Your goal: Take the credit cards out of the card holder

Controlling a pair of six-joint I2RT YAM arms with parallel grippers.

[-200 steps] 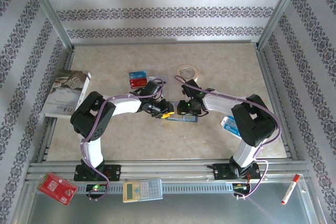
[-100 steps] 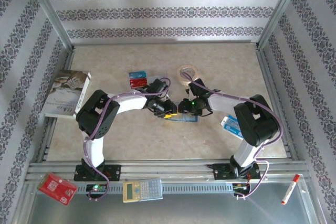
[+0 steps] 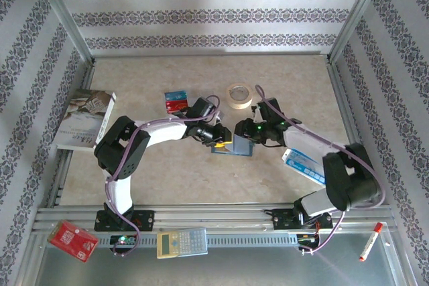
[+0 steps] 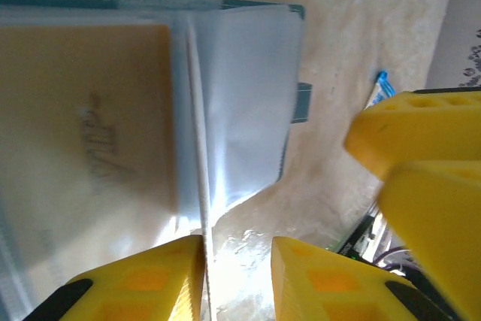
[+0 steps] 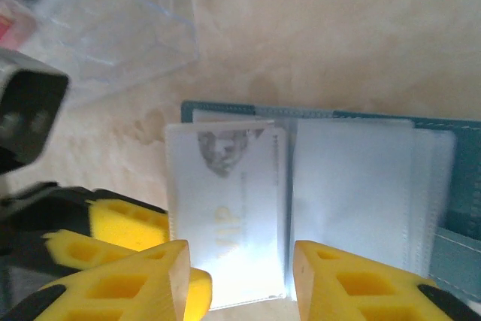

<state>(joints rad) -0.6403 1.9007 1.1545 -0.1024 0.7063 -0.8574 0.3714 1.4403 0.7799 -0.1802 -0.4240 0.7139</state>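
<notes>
A beige marbled desk (image 3: pixel 201 179) sat inside walls (image 3: pixel 214 11) papered white with grey ornamental bands, aluminium posts (image 3: pixel 66 21) at the corners, a metal rail (image 3: pixel 234 216) along the near edge

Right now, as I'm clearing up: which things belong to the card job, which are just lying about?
Job: card holder, gold card, silver card inside it, blue card, red card.
Lying about: tape roll, booklet, blue-and-white packet, calculator, marker, red board.

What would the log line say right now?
left tool open at wallet | right tool open above card | card tucked in wallet
</notes>
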